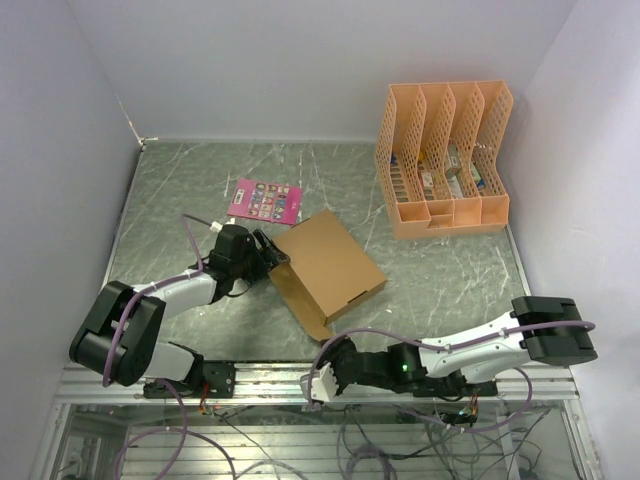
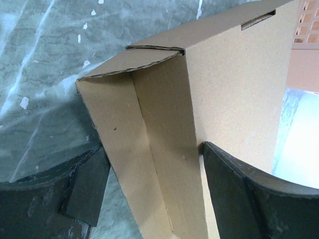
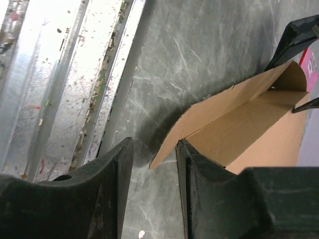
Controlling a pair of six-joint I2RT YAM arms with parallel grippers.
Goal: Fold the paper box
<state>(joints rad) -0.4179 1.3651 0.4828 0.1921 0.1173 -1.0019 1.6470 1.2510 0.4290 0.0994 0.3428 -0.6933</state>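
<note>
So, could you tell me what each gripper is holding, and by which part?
The left gripper clamps the paper box by its folded side wall, at the open end. The right gripper holds nothing.

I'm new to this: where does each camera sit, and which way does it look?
Top: above and behind the arms, looking down on the table; left arm and right arm show.
Left wrist: on the left arm, facing the box; left gripper straddles it.
Right wrist: on the right arm, facing the box's near corner; right gripper shows.
All three share the box.
</note>
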